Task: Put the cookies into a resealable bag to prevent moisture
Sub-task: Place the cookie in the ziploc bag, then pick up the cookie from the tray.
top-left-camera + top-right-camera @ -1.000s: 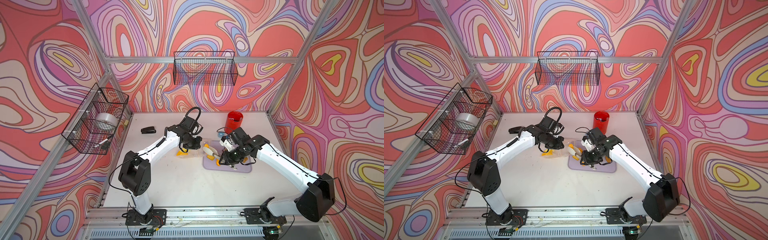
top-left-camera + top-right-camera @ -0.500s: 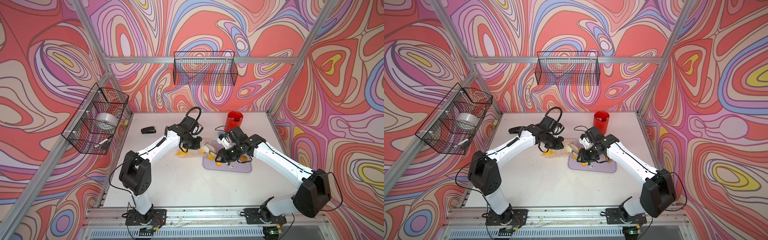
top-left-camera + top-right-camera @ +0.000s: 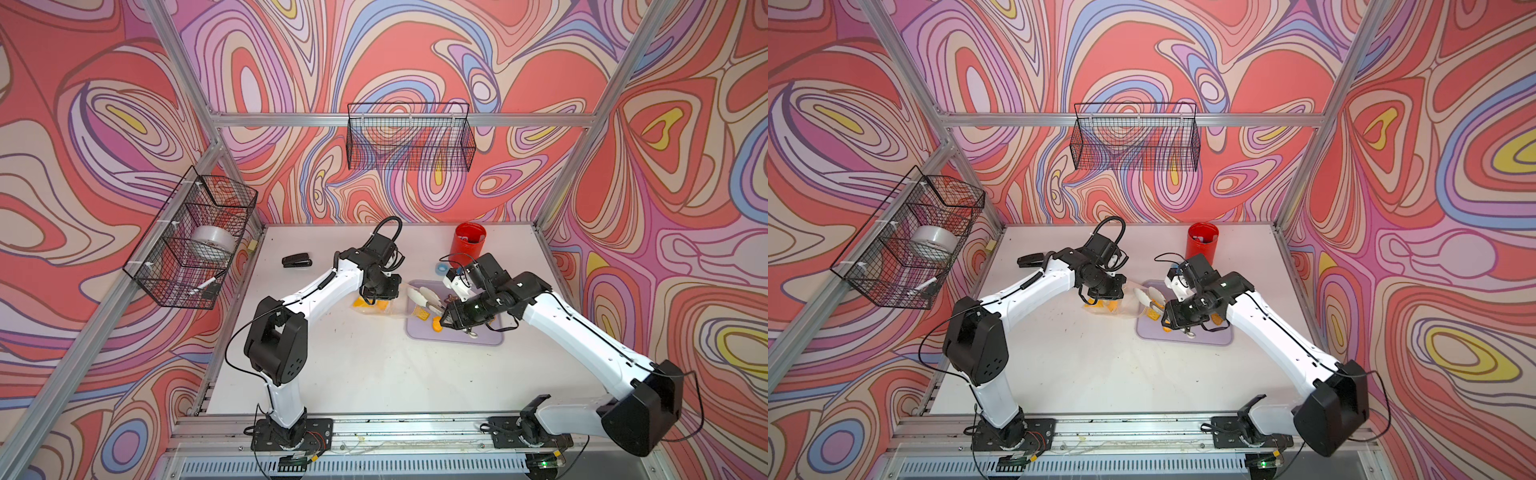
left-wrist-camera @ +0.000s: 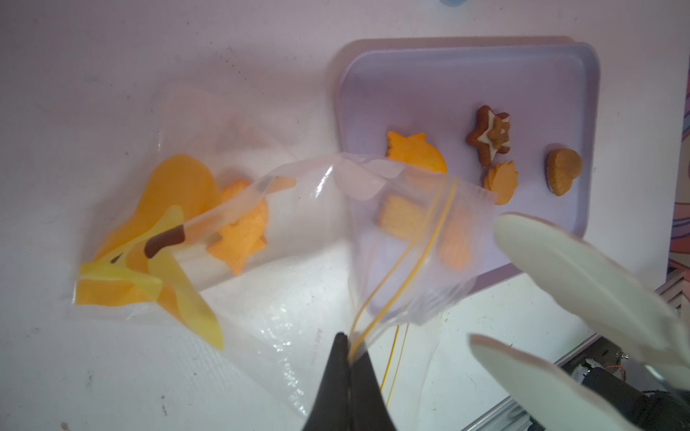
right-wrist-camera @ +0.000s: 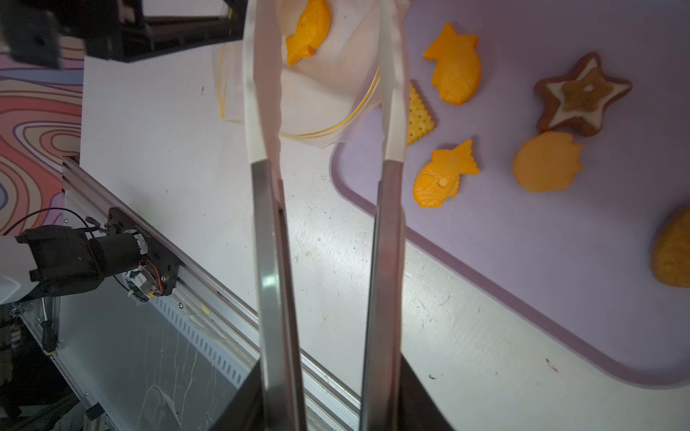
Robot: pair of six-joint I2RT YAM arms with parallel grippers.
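On my bench (image 3: 374, 374) a lavender tray (image 3: 457, 338) lies right of middle. White-tipped metal tongs (image 5: 269, 224) reach over its edge, arms apart. A red cup (image 3: 467, 245) stands toward the back, with a small blue ring (image 3: 443, 268) near it. A black stapler (image 3: 296, 261) lies back left. The wire basket (image 3: 166, 286) on my left wall holds a roll of tape (image 3: 209, 248). Another basket (image 3: 411, 137) hangs on the back wall.

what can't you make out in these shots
- Inside the red cup: too small in both top views.
- How many cookies sit in the bag: overlapping, blurred through plastic, left wrist view.
- The tan cookie: cut off by the right wrist view's edge.
- The right tool gripping the tongs: fingers cut off in the right wrist view, under the arm in top views.
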